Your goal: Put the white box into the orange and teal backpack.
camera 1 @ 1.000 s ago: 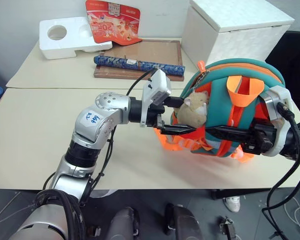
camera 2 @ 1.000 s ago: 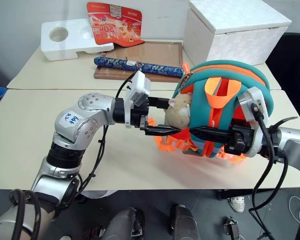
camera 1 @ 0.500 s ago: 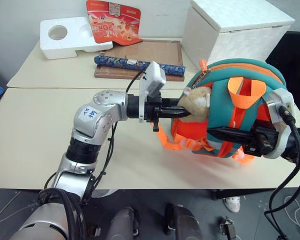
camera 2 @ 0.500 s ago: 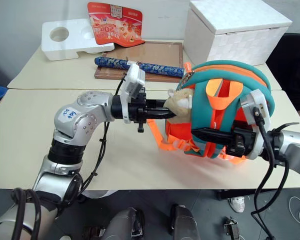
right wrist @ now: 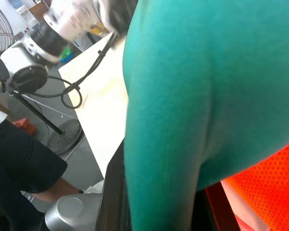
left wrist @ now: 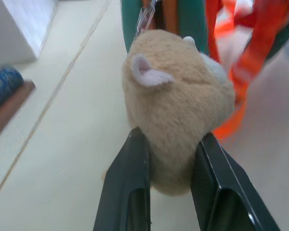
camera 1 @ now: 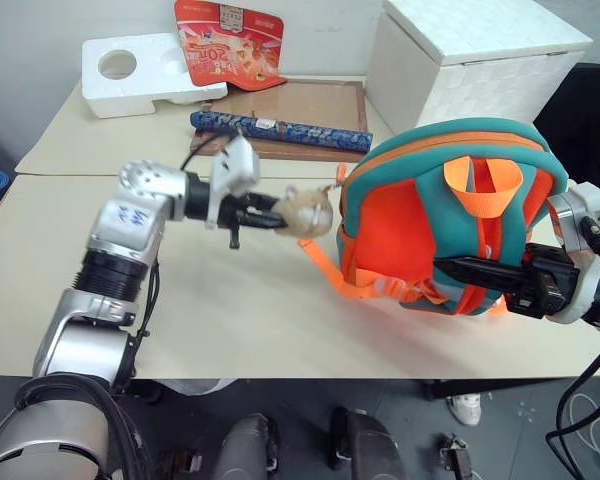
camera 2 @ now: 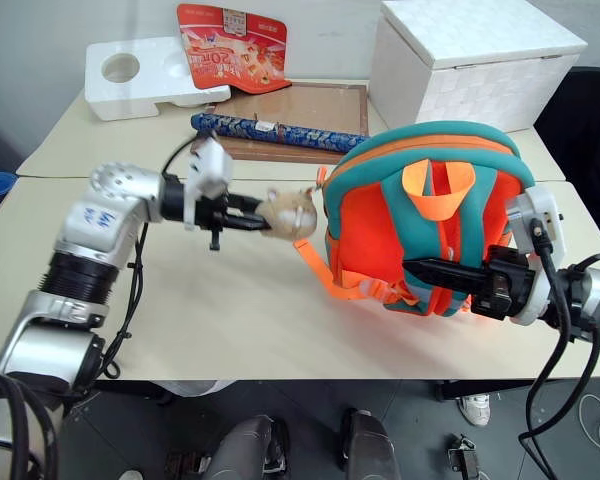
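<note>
Left gripper point(left wrist: 171, 159) jaws clamp plush hamster charm point(camera 1: 305, 212), left of orange and teal backpack point(camera 1: 450, 215). Right gripper point(camera 1: 460, 268) jaws closed on backpack's teal shoulder strap. White box behind backpack. Advice: pull charm gently along zip line, brace backpack upright on counter point(camera 1: 230, 320).

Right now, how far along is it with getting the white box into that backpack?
Early days. The right hand grips the orange and teal backpack, holding it upright on the table. The left hand is clamped on the plush hamster charm, drawn out to the side of the bag. Nothing looks packed: the white box is still behind the bag, so fetching it and slipping it inside is all left.
</note>
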You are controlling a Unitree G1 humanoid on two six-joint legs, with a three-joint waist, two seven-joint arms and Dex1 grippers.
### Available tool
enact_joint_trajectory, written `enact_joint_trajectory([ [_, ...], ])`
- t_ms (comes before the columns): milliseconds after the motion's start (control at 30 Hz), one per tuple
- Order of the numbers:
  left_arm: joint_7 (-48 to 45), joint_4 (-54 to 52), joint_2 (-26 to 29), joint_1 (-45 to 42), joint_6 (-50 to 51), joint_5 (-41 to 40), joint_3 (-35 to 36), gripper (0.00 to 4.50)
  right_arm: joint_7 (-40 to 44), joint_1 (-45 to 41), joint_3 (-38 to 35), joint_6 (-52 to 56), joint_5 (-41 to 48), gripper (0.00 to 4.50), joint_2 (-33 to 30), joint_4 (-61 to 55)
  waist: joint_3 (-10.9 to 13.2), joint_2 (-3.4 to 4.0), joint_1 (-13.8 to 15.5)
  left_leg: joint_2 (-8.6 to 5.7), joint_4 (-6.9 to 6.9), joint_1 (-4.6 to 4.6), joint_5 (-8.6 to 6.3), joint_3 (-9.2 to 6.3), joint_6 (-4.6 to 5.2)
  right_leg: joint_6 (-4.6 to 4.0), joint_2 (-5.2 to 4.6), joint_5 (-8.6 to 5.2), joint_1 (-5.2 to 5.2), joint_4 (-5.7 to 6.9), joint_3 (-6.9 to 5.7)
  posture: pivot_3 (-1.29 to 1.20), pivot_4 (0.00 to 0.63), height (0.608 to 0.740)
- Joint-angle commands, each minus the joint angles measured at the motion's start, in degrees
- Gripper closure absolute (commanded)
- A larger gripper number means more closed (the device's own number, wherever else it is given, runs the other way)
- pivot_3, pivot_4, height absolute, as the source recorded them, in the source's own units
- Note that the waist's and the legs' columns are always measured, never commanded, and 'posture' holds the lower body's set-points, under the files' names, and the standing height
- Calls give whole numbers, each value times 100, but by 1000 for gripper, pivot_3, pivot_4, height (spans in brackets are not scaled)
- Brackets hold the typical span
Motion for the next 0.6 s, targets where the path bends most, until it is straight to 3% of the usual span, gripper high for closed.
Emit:
enact_joint_trajectory([
  [33, 503, 408, -200, -39, -1174, 966, -438, 3793, 14, -125, -271, -150, 114, 4500, -62, -99, 0, -1, 0, 0, 1, -3, -1, -2, 2, 0, -1, 1, 0, -2, 1, 0, 150, 740],
  [167, 990, 825, -816, 10, -1685, 1544, -811, 3793, 56, -104, -260, -215, -117, 4500, -151, 0, 0, -1, -1, 1, 1, -3, -4, -1, 7, 1, -8, 2, 0, -4, 10, 0, 150, 740],
  [267, 766, 565, -960, 207, -1357, 1345, -675, 3793, 25, -39, -251, -220, -342, 4500, -214, 18, -2, -2, 12, -1, 3, -3, -4, -4, 9, 2, -9, 2, 1, -2, 9, 0, 150, 740],
  [333, 534, 297, -949, 329, -851, 1070, -495, 3076, 212, 88, -236, -293, -609, 4500, -308, 22, -2, -1, 3, -2, 3, -2, -5, -3, 10, 2, -11, 2, 1, -1, 10, 0, 150, 740],
  [600, -407, -1284, 173, 751, 1807, -560, 784, 698, 1644, 867, -789, -699, -1824, 1925, -1289, 855, -2, -2, -30, 3, 4, -2, -3, -1, 9, 2, 0, 2, -2, 3, 7, 0, 150, 740],
])
